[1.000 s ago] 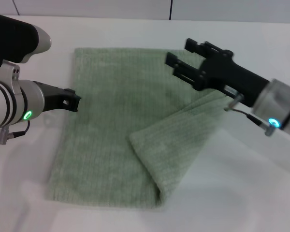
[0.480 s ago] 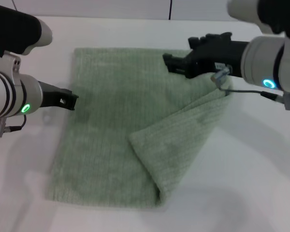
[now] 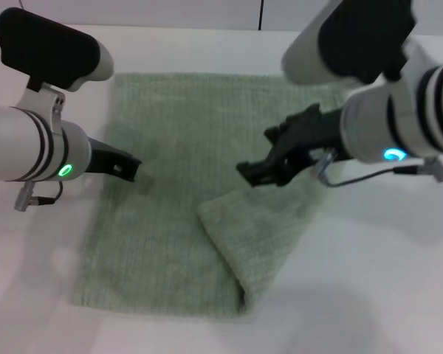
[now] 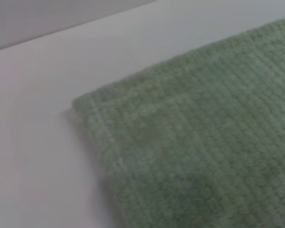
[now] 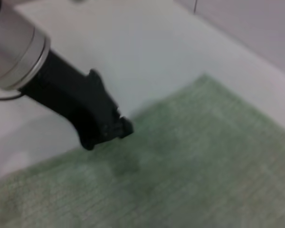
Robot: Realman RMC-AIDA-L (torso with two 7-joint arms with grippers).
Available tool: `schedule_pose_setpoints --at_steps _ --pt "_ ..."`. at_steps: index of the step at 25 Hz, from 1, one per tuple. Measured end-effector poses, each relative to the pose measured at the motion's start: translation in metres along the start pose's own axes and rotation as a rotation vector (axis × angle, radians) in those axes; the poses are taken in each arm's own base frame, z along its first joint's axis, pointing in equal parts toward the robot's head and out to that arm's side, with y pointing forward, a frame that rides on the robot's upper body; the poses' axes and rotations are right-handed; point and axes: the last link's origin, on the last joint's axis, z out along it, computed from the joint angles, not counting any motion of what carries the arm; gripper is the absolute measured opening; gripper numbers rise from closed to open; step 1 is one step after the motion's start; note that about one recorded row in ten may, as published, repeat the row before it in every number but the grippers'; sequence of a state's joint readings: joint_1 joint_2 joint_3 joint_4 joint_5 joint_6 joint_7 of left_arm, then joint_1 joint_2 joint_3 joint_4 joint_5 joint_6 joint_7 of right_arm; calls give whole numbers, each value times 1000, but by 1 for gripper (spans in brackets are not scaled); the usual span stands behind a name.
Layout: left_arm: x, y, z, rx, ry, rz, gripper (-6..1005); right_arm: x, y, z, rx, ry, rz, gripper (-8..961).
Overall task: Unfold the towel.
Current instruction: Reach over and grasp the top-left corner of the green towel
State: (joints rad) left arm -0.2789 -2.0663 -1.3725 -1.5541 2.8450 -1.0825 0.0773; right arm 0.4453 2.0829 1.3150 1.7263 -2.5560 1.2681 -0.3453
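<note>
The pale sage-green towel lies flat on the white table. Its right part is folded diagonally over into a flap at the front right. My left gripper is shut and empty, low over the towel's left edge. It also shows in the right wrist view, just above the towel. My right gripper is open and empty, above the towel's middle at the flap's far edge. The left wrist view shows a towel corner lying flat on the table.
The white table's back edge meets a grey wall with a dark vertical seam. Bare tabletop lies on all sides of the towel.
My right gripper has swung from the towel's far right part toward me and leftward, down to the flap's far edge. My left gripper has shifted slightly right over the towel's left edge.
</note>
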Motion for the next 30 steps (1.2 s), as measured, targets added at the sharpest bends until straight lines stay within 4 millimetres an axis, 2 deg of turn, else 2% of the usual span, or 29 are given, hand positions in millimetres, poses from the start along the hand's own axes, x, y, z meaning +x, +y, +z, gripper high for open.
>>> schedule_pose_setpoints --at_steps 10,20,30 --pt "4 1 2 -2 -3 11 -2 7 23 27 -49 32 -24 654" --pt "0 -1 12 -1 -41 13 -2 8 28 38 -55 46 -33 654" --pt "-3 -1 18 0 -66 13 -2 7 25 52 -45 63 -44 654"
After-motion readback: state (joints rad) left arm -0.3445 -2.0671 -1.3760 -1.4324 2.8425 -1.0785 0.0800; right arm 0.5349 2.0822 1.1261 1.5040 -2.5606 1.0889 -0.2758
